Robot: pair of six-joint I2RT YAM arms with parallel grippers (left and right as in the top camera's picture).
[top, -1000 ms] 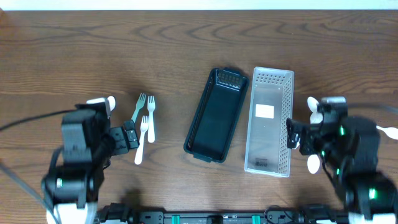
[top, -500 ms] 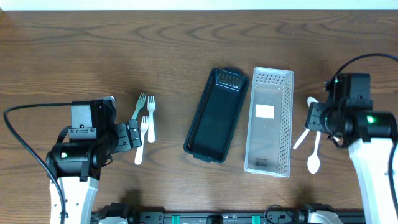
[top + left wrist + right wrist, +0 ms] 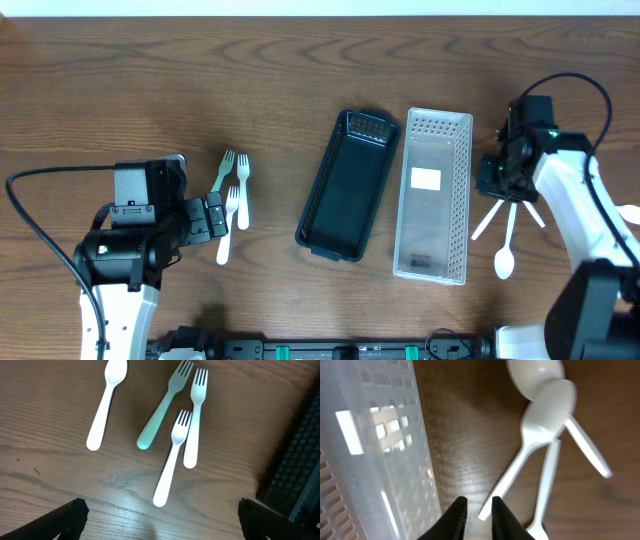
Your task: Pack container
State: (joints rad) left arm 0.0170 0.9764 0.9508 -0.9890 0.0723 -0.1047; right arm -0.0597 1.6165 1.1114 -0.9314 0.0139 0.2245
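Note:
In the overhead view a black container (image 3: 318, 195) and a clear container (image 3: 466, 200) lie side by side at mid-table. Three white spoons (image 3: 505, 240) lie crossed right of the clear one. My right gripper (image 3: 490, 180) hovers over their upper ends. In the right wrist view its jaws (image 3: 479, 502) are almost closed and hold nothing; a spoon's handle (image 3: 515, 475) ends just beyond the tips. My left gripper (image 3: 210, 218) stands wide open (image 3: 159, 520) just short of a teal fork (image 3: 162, 415), two white forks (image 3: 196, 420) and a white spoon (image 3: 106, 405).
Another white spoon (image 3: 628, 212) lies at the far right edge of the table. The black container's corner (image 3: 295, 475) shows at the right of the left wrist view. The clear container's perforated wall (image 3: 375, 450) fills the left of the right wrist view.
The left arm has barely moved. The right gripper has come down over the spoons, and its jaws have closed from wide open. The cutlery lies unmoved.

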